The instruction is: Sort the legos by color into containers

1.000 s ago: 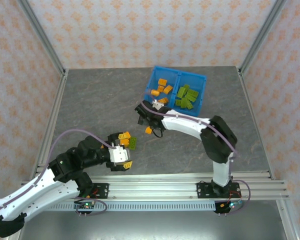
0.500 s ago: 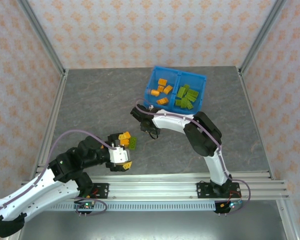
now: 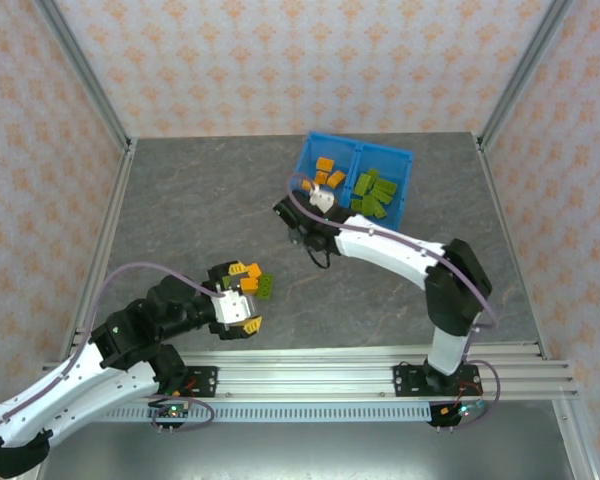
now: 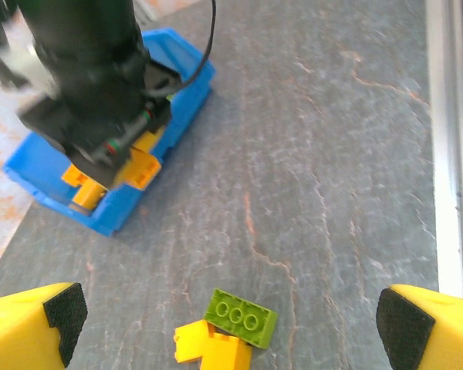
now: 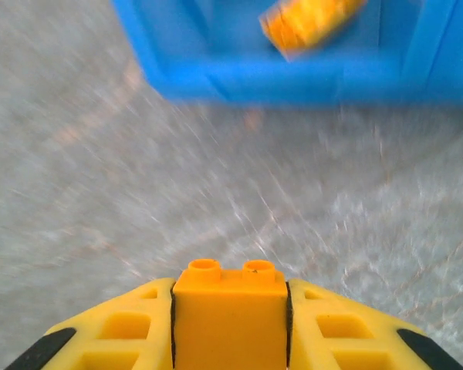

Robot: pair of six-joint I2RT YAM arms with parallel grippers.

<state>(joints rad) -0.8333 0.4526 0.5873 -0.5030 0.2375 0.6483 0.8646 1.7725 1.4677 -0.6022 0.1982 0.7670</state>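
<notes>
My right gripper (image 5: 230, 308) is shut on an orange lego (image 5: 230, 320), studs facing ahead, just short of the blue bin's (image 5: 293, 77) near wall. From above, the right gripper (image 3: 304, 214) hangs at the bin's (image 3: 407, 160) front-left corner. The left compartment holds several orange legos (image 3: 325, 170) and the right one several olive-green legos (image 3: 375, 193). My left gripper (image 3: 242, 303) stands open and empty near the table's front. Just beyond it lie a green lego (image 4: 241, 317) and two orange legos (image 4: 212, 351), touching each other.
Metal frame posts and patterned walls ring the grey stone-look table (image 3: 200, 210). A rail (image 3: 310, 355) runs along the near edge. The right arm's black wrist (image 4: 92, 77) hangs in front of the bin (image 4: 31, 166) in the left wrist view.
The right gripper has picked the orange lego up from the table near the bin's front-left corner. The left arm has shifted only slightly.
</notes>
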